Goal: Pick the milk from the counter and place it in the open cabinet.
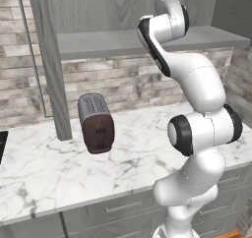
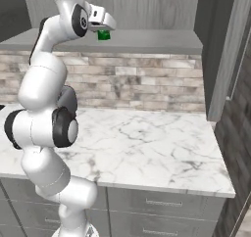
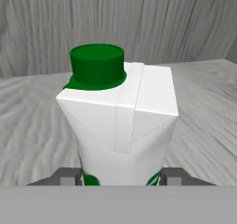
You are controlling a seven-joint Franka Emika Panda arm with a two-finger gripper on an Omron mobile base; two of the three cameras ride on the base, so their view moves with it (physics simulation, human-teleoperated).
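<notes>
1. Marble counter [image 1: 59, 168] runs beneath a brick backsplash [image 2: 147, 86]; a brown toaster [image 1: 96, 123] sits near its back edge.
2. Gripper [image 2: 103, 26] clamps the milk [image 3: 121, 126] above the cabinet [image 2: 147, 40] shelf.

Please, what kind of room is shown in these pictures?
It looks like a rendered kitchen: a marble counter over grey drawer fronts, a brown toaster standing on it, a brick backsplash, and a grey wall cabinet above.

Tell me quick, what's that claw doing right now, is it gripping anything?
Gripper: closed on the milk, holding it up over the cabinet shelf.
</notes>
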